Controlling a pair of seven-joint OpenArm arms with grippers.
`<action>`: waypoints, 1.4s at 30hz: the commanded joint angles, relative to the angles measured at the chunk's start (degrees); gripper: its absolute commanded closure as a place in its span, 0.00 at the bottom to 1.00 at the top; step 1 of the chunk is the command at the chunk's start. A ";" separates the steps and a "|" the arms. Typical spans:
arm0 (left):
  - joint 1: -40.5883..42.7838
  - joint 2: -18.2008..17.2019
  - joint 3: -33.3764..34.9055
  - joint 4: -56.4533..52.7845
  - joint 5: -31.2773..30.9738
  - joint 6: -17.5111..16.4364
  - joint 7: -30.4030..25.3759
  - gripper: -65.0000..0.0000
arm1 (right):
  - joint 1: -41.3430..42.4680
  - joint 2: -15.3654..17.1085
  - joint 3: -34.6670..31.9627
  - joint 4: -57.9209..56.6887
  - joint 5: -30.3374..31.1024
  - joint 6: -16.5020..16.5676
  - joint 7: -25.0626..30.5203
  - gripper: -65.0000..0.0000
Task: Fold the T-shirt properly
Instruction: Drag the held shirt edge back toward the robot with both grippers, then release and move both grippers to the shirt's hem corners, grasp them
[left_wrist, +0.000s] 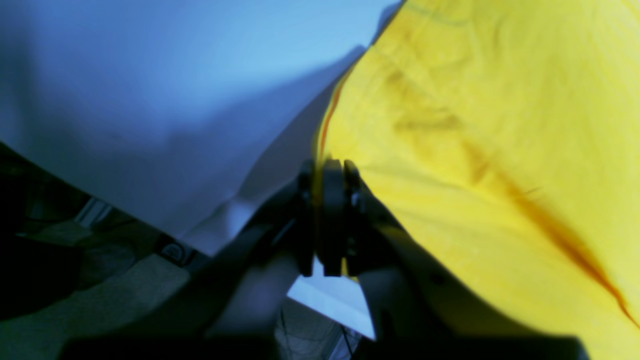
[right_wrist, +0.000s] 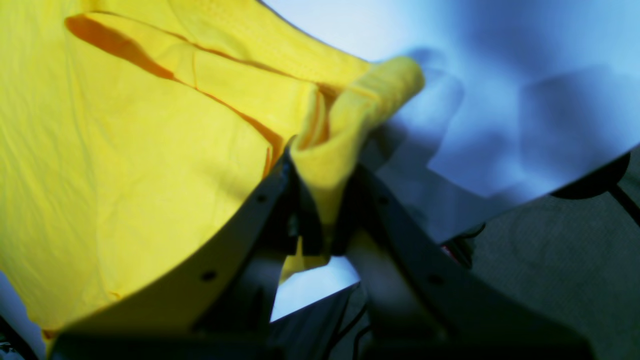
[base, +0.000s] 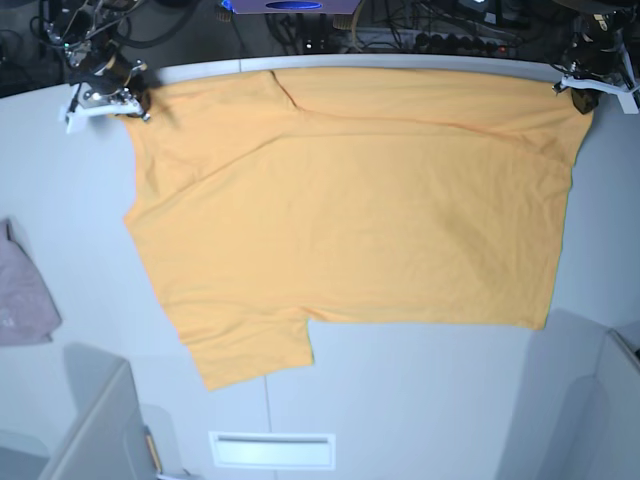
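The light-orange T-shirt lies spread over the white table, one short sleeve pointing to the near left. Its two far corners are pinched near the table's back edge. In the base view my right gripper holds the far-left corner and my left gripper the far-right corner. In the left wrist view the left gripper is shut on a thin edge of the T-shirt. In the right wrist view the right gripper is shut on a bunched fold of the T-shirt.
A small mauve-pink cloth lies at the table's left edge. Cables and equipment crowd the space behind the back edge. Grey panels stand at the near left and near right. A white slotted plate sits at the front.
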 joint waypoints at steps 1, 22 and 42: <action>0.84 -0.94 -0.55 0.96 -0.16 0.21 -1.63 1.00 | -0.31 0.56 0.28 1.14 -0.18 0.29 1.28 1.00; 1.89 0.73 -0.90 0.96 -0.16 0.21 -1.63 0.96 | -2.60 0.56 0.37 1.22 -0.27 0.29 1.28 0.77; -8.04 -0.06 -8.90 10.55 0.46 0.21 -1.63 0.19 | 12.96 6.45 0.02 4.92 -0.62 0.29 1.63 0.58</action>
